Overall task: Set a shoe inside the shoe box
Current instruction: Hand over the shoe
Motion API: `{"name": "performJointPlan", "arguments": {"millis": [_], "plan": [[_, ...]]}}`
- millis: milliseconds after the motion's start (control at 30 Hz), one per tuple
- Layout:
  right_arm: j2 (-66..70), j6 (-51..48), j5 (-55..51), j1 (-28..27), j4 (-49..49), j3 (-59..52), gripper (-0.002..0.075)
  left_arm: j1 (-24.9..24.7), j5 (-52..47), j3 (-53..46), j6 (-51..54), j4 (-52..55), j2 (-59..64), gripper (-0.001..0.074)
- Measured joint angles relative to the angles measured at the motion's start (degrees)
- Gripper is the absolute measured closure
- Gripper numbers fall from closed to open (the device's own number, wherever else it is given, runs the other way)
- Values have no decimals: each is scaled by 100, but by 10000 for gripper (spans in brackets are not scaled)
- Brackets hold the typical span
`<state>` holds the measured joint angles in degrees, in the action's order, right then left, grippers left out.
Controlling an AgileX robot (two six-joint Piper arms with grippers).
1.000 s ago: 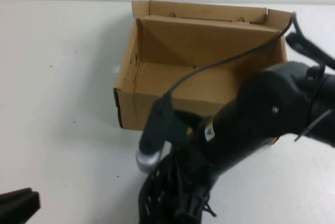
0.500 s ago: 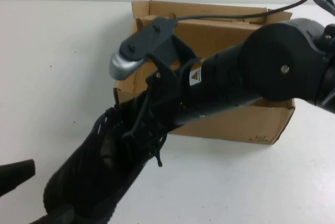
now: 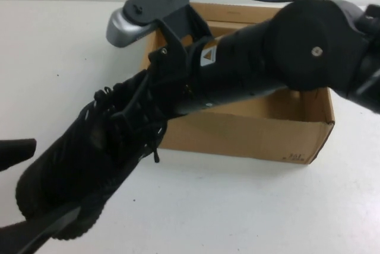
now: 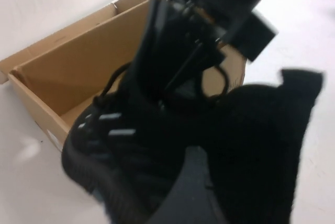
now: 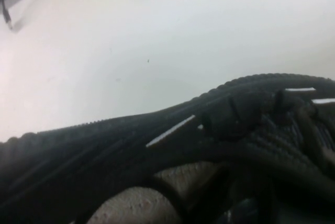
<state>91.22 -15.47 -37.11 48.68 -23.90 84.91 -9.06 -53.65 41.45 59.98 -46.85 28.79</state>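
Observation:
The black sneaker (image 3: 89,153) hangs in the air over the table's front left, heel low and pointing front-left, toe end up by the box's left front corner. My right gripper (image 3: 163,97) is shut on its collar by the laces. The shoe also fills the right wrist view (image 5: 157,140) and shows in the left wrist view (image 4: 120,150) with white dashes on its side. The brown cardboard shoe box (image 3: 249,138) stands open behind it, partly hidden by my right arm; it also shows in the left wrist view (image 4: 68,72). My left gripper (image 3: 27,191) sits at the front left edge, fingers (image 3: 15,150) apart.
My right arm (image 3: 309,52) reaches across the box from the right, its wrist camera (image 3: 145,10) above the box's left rear corner. Bare white table (image 3: 237,206) lies in front of the box and to its left.
My right arm has lifted the shoe off the table's front and swung it up and left, its toe end now by the box's left front corner. The left gripper has risen and opened at the front left.

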Motion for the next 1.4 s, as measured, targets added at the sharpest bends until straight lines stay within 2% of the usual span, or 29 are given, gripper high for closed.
{"name": "performJointPlan", "arguments": {"millis": [200, 433, 667, 700, 767, 833, 900, 967, 1067, 1167, 1233, 1333, 1400], "plan": [[604, 222, -268, 0, 0, 726, 711, 0, -121, 334, 114, 116, 333, 191], [1113, 382, -988, 0, 0, 1795, 711, 0, 72, 380, -426, 1078, 729, 191], [1239, 429, -1346, 0, 0, 2022, 711, 0, 351, 380, -573, 1123, 1247, 195], [1242, 444, -1400, 0, 11, 2022, 711, 0, 351, 380, -573, 1123, 1332, 211], [1252, 443, -1501, 0, 58, 2022, 711, 0, 323, 380, -573, 1094, 1489, 293], [1252, 443, -1599, -11, 114, 2044, 711, 0, 252, 380, -560, 1006, 1587, 483], [1252, 443, -1696, -11, 181, 2042, 711, 0, 224, 380, -376, 912, 1640, 609], [1252, 443, -1783, -18, 227, 2046, 711, 0, 224, 380, -256, 807, 1652, 664], [1252, 383, -1831, -18, 253, 2055, 706, 0, 210, 380, -151, 701, 1652, 669], [1241, 198, -1831, -18, 253, 2055, 651, 0, 176, 380, -116, 677, 1652, 669], [1175, -13, -1796, -18, 158, 2068, 559, 0, 112, 380, -46, 596, 1660, 669], [986, -320, -1769, -8, 24, 2160, 372, 0, -113, 380, 200, 358, 1674, 671], [824, -498, -1782, -8, 24, 2252, 303, 0, -273, 380, 421, 195, 1674, 673]]}}
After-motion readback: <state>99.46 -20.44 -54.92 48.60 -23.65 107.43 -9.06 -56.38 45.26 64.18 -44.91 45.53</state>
